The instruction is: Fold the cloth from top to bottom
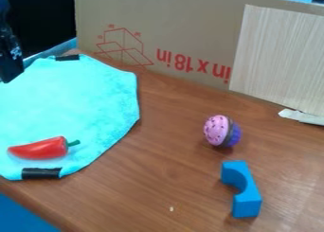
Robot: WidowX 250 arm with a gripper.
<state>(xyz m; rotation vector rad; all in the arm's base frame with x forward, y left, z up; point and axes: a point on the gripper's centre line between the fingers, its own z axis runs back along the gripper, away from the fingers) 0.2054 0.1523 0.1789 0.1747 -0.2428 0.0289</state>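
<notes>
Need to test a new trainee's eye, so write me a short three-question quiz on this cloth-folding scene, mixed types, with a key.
1. Multiple choice: What lies on the cloth?
a) a yellow banana
b) a red pepper
c) a green cup

2. True or false: The blue block and the pink-and-purple toy stand apart from each other on the wooden table.

3. Fill in: The near strip and far strip on the cloth's edges are both ____ in colour.

Key: 1 b; 2 true; 3 black.
</notes>
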